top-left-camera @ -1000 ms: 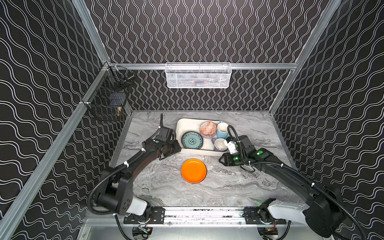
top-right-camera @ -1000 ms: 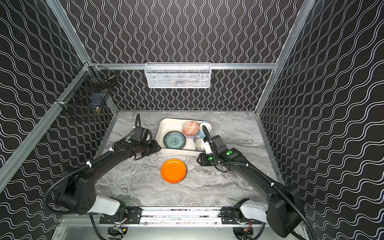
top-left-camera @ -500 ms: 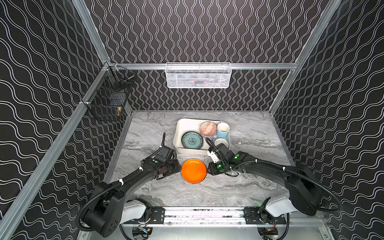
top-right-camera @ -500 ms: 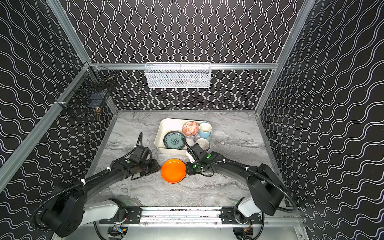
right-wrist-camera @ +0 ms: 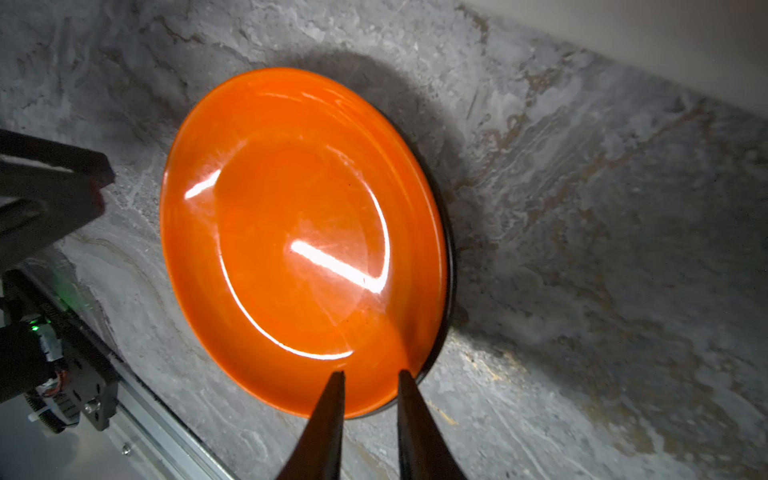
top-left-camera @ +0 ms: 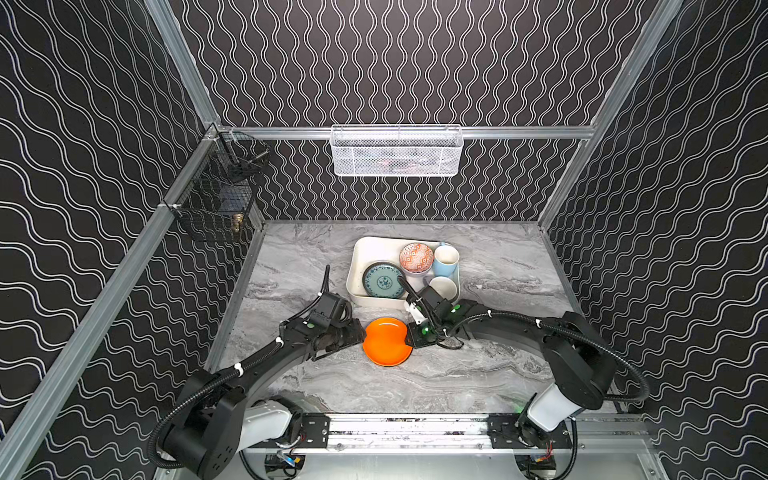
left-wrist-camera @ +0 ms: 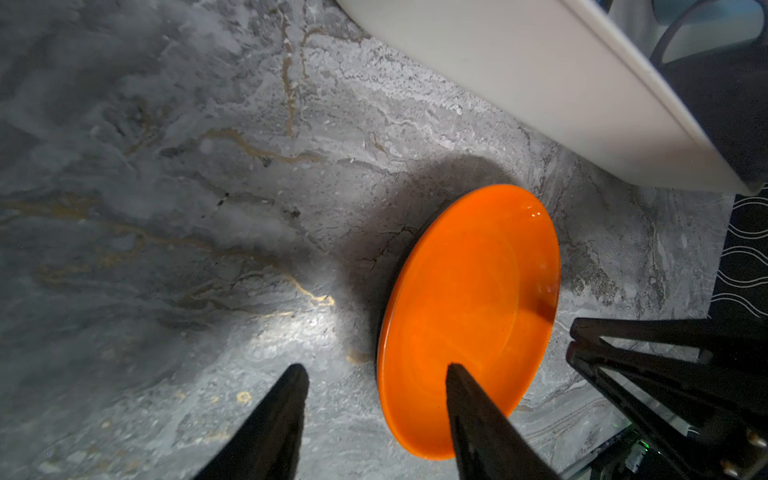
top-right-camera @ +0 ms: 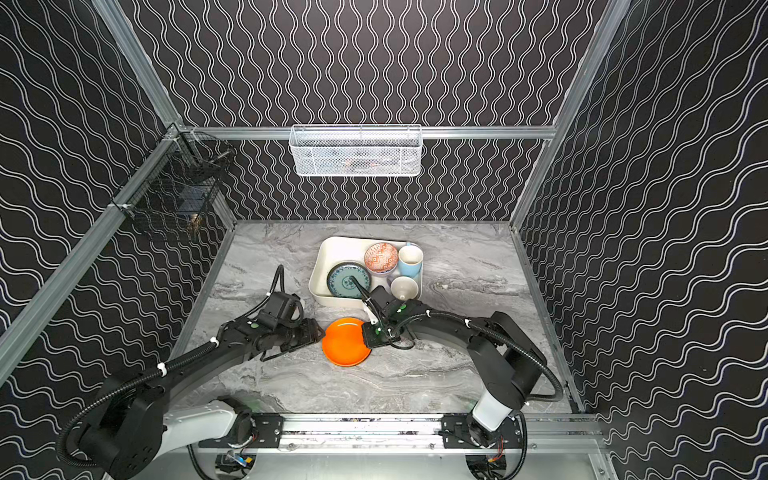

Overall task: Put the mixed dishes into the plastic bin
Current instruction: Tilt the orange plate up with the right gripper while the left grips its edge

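An orange plate (top-left-camera: 387,341) (top-right-camera: 347,341) lies on the marble table, stacked on a black plate whose dark rim (right-wrist-camera: 451,257) shows under it. My left gripper (left-wrist-camera: 374,370) (top-left-camera: 359,334) is open at the plate's left edge, with one finger over the rim and one over the table. My right gripper (right-wrist-camera: 370,374) (top-left-camera: 409,338) hovers at the right edge, its jaws a narrow gap apart and holding nothing. Behind stands the plastic bin (top-left-camera: 357,266) (top-right-camera: 322,266), which holds a teal plate (top-left-camera: 383,280), a patterned bowl (top-left-camera: 416,257), a light-blue mug (top-left-camera: 446,259) and a pale mug (top-left-camera: 442,286).
A white mesh basket (top-left-camera: 397,151) hangs on the back wall. A black wire basket (top-left-camera: 216,199) hangs at the left rail. The bin's near wall (left-wrist-camera: 540,83) is close behind the plates. The metal mounting rail (top-left-camera: 407,428) runs along the table's front.
Both arms have come forward from the bin to opposite edges of the orange plate. The left jaws have widened and the right jaws have narrowed.
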